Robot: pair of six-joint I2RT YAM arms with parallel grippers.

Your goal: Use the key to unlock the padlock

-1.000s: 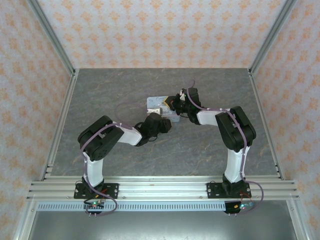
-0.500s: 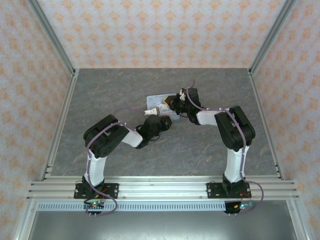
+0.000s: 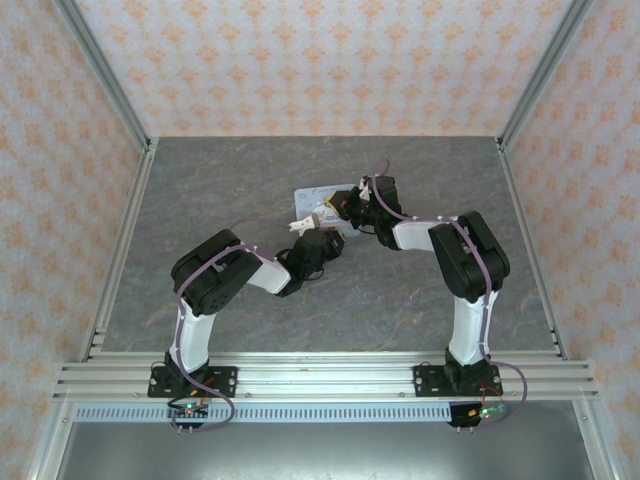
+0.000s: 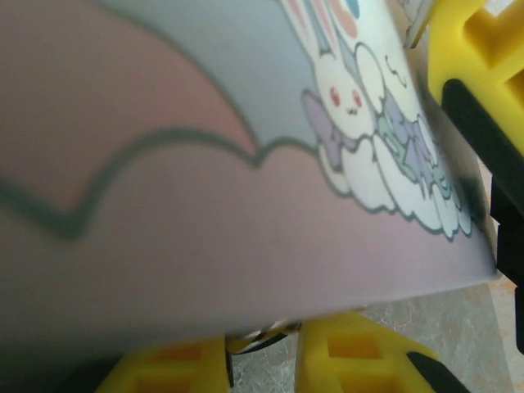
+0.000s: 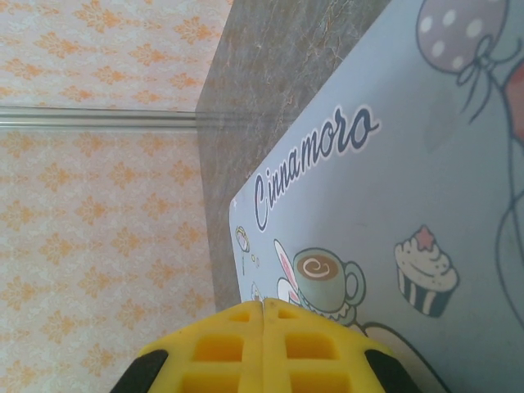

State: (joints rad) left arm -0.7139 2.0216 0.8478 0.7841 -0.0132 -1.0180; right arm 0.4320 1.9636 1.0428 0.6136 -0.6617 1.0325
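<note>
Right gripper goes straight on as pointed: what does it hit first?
Probably the tin: its printed face lies straight ahead of the right gripper, though the gap is hard to judge.

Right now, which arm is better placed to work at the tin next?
Left, probably. The left gripper sits at the edge of the tin, jaws narrowly apart with something small glinting between them, though I cannot tell what. The right gripper has its jaws pressed together over the tin, nothing showing between.
</note>
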